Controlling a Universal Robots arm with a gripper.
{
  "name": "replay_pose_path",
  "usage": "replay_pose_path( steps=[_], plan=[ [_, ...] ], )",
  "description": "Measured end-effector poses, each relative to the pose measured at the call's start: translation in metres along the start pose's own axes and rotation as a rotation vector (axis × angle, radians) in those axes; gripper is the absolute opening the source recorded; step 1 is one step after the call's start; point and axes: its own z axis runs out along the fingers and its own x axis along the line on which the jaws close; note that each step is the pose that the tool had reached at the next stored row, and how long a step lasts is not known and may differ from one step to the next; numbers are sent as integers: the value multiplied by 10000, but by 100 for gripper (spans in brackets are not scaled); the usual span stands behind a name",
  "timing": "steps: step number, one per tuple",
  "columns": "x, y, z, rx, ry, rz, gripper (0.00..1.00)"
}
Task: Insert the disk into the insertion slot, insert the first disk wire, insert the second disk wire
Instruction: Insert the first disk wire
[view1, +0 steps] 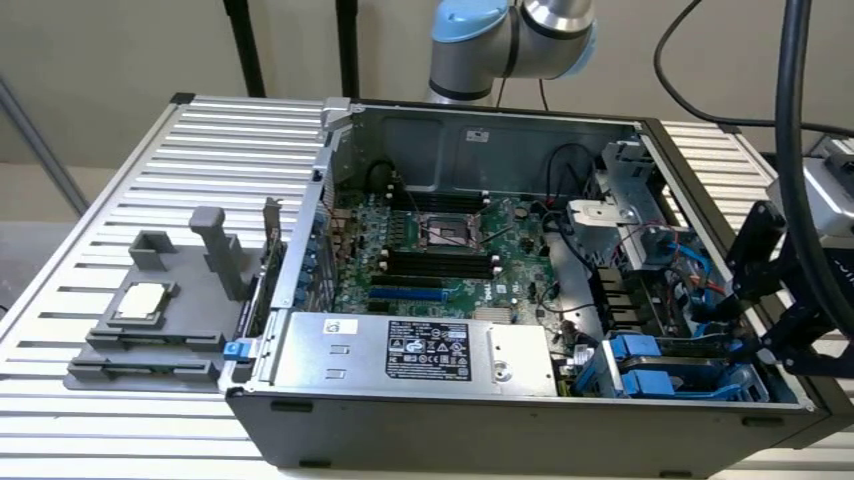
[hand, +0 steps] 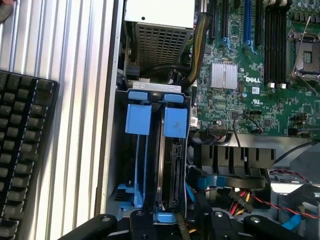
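The disk (hand: 172, 170) sits edge-on in the slot (hand: 176, 122), in a corner of the open case (view1: 507, 432), beside the power supply (hand: 159, 37) and motherboard (hand: 250, 75). The gripper (view1: 771, 322) hangs just above, jaws apart, holding nothing. A keyboard (hand: 22, 150) lies outside on the ribbed table (hand: 75, 100).

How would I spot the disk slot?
Find the open grey metal computer case. At its corner on the exterior view's lower right, beside the silver power-supply box, lies the insertion slot; unlike its neighbours, it carries broad bright blue plastic latches.
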Motion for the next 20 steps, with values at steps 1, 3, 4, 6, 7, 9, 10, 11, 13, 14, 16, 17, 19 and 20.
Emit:
replay_pose_path(
  steps=[1,3,4,6,7,9,10,11,13,14,16,17,19,20],
  plan=[
    [1,-3,6,-4,-23,-32,44],
    [3,-9,15,-12,-71,-97,44],
    [3,-13,19,-15,-94,-132,42],
    [4,-25,19,-25,-117,-200,42],
    [4,-31,18,-30,-123,-233,35],
    [4,-42,17,-41,-135,-309,35],
    [4,-44,17,-46,-142,-354,32],
    [4,-45,17,-51,-145,-397,32],
    [6,-47,17,-60,-147,-480,25],
    [6,-47,17,-64,-146,-513,25],
    [7,-47,17,-71,-143,-578,25],
    [7,-47,17,-74,-142,-605,22],
    [9,-44,16,-80,-135,-657,17],
    [9,-37,18,-83,-134,-682,17]
  ],
)
